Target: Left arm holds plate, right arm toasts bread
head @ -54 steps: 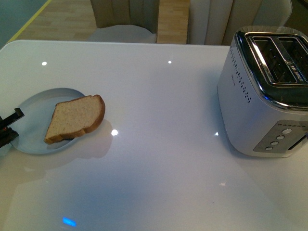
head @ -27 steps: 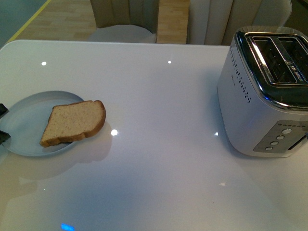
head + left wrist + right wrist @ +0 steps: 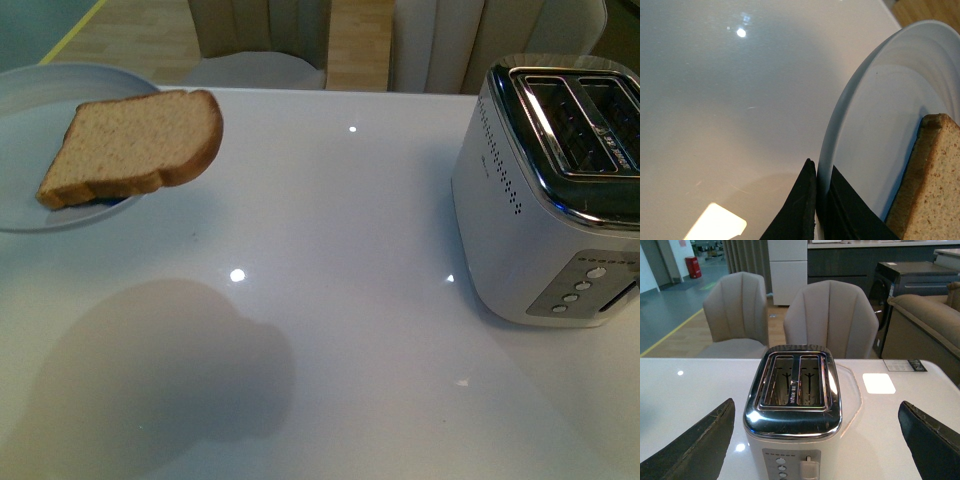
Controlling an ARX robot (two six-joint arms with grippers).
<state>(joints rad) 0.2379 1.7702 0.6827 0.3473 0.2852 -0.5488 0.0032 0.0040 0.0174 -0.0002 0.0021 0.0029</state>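
The pale blue-grey plate (image 3: 40, 100) hangs in the air at the far left of the front view, well above the table, with the bread slice (image 3: 135, 145) lying on it and overhanging its right rim. My left gripper (image 3: 821, 200) is shut on the plate's rim (image 3: 840, 135); the bread's crust (image 3: 927, 180) shows beside it. The left gripper itself is out of the front view. My right gripper (image 3: 820, 440) is open and empty, its fingers (image 3: 700, 445) wide apart on either side of the toaster (image 3: 792, 405), whose two slots are empty.
The silver two-slot toaster (image 3: 550, 190) stands at the right of the white table (image 3: 330, 300), its lever and buttons facing the front. Beige chairs (image 3: 830, 320) stand behind the table's far edge. The plate casts a large shadow (image 3: 160, 370) on the table.
The plate with the bread has lifted off the table and risen up and toward the left. Its shadow on the table has grown. The toaster has not moved.
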